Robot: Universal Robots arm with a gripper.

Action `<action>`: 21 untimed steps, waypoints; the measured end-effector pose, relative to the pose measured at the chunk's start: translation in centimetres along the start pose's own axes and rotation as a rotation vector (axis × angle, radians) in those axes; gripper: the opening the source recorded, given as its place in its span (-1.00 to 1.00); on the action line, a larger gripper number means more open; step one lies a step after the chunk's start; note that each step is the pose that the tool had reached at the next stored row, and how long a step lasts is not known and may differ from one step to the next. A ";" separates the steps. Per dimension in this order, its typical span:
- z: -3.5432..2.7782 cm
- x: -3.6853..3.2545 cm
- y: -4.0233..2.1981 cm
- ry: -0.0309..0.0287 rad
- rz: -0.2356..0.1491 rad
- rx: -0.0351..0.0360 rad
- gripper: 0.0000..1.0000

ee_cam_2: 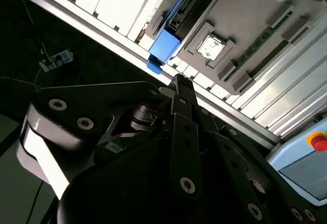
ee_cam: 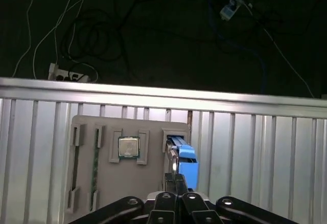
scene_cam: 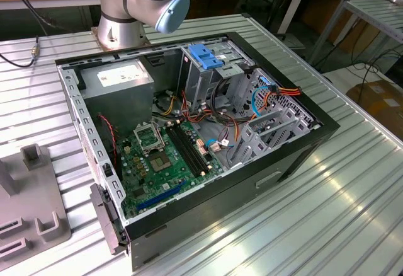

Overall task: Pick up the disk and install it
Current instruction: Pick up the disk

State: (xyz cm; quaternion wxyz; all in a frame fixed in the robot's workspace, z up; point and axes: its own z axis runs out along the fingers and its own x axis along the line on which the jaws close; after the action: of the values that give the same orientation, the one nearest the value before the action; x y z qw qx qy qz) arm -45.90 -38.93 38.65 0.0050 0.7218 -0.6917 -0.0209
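Note:
The disk [ee_cam: 183, 157] stands on edge in a slot of a grey holder block [ee_cam: 104, 185]; its blue side rail [ee_cam_2: 163, 49] faces up in both wrist views. My gripper [ee_cam: 177, 179] hangs above it, dark fingers pressed together with nothing between them, their tips [ee_cam_2: 177, 83] over the near end of the blue rail. Whether they touch the disk I cannot tell. In the exterior view the open computer case [scene_cam: 296, 156] lies on the table, with the metal drive cage and its blue latch [scene_cam: 204, 55] at the back.
The holder block also carries a processor chip [ee_cam: 128, 147] and a memory stick [ee_cam: 94, 168]. It sits near the slatted table's edge [ee_cam: 163, 90], with cables on the dark floor beyond. A grey power supply [scene_cam: 119, 84] and motherboard [scene_cam: 164, 156] fill the case. A red button [ee_cam_2: 319, 142] shows.

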 end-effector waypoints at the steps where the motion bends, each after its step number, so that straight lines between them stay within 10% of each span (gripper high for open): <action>1: 0.08 0.00 -0.05 -0.0005 0.013 0.0006 -0.80; 6: 0.24 -0.03 -0.47 -0.0007 0.021 0.0007 -0.77; 14: 0.90 -0.01 -0.50 -0.0007 0.021 0.0038 0.08; 21: 1.85 0.00 -0.60 -0.0007 0.024 0.0075 0.08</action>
State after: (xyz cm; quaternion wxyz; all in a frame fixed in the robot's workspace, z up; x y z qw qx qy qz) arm -45.38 -38.86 36.78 0.0023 0.7134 -0.7005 -0.0186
